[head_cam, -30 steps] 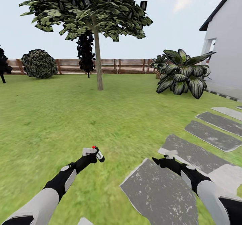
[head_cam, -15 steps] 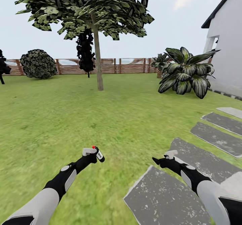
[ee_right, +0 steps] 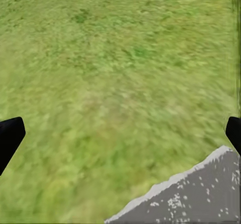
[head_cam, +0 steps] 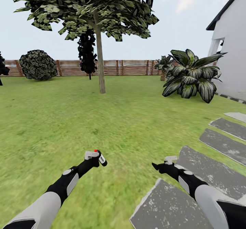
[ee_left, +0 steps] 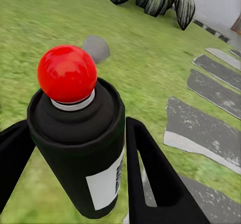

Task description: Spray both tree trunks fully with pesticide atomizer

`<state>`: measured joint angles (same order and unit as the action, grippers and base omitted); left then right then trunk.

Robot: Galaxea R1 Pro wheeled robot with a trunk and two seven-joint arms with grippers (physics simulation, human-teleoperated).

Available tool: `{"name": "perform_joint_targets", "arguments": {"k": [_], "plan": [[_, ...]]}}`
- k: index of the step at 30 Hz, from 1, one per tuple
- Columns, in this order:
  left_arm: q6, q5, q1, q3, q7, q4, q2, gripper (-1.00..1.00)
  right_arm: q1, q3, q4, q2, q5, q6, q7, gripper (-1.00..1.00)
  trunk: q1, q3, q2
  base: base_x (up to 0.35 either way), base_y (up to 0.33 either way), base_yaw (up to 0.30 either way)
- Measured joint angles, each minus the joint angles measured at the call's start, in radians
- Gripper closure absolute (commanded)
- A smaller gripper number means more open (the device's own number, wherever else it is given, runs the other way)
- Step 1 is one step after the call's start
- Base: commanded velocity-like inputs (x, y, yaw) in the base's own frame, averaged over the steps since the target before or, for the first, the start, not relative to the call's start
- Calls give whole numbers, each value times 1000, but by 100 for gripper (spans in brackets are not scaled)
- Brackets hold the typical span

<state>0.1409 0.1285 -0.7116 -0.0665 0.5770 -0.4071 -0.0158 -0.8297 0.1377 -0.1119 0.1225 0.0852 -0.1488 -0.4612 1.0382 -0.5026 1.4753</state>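
Observation:
The pesticide atomizer (head_cam: 101, 158) is a small dark can with a white label and a red knob on top. My left gripper (head_cam: 96, 155) is shut on it, low over the lawn. In the left wrist view the atomizer (ee_left: 80, 143) stands upright between the two black fingers (ee_left: 150, 179). One tree (head_cam: 89, 8) rises ahead, and its straight grey-brown tree trunk (head_cam: 100, 66) is several metres beyond the can. My right gripper (head_cam: 160, 166) hovers open and empty at the edge of a stepping stone. Its fingertips (ee_right: 11, 137) sit far apart over grass.
Grey stepping stones (head_cam: 208, 169) run along the right toward a white house wall (head_cam: 232, 54). A big broad-leaved plant (head_cam: 193, 78) grows beside it. A slatted wooden fence (head_cam: 131, 68), a round shrub (head_cam: 37, 64) and a dark conifer (head_cam: 87, 54) close the back. A grey round shape shows behind the red knob in the left wrist view.
The whole view has shifted: stepping stones and the big plant slid rightward, so the camera moved. Both arms keep their pose, and the left one still holds the atomizer.

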Motion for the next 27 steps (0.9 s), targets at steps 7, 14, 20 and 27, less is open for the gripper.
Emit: {"name": "perform_joint_targets", "arguments": {"k": [7,14,20,27], "plan": [[0,0,0,2,-29,1,2,100,0,1,22,-18,53,-1,24,-100,1,0,0,350,111,0],[0,0,0,3,-37,2,3,100,0,2,24,-19,70,-28,-162,-100,1,0,0,350,111,0],[0,-2,0,4,-39,4,17,100,0,2,24,-20,71,-29,-166,-100,1,0,0,350,111,0],[-1,-3,0,4,-39,4,24,100,0,2,25,-20,72,-29,-165,-100,1,0,0,350,111,0]]}}
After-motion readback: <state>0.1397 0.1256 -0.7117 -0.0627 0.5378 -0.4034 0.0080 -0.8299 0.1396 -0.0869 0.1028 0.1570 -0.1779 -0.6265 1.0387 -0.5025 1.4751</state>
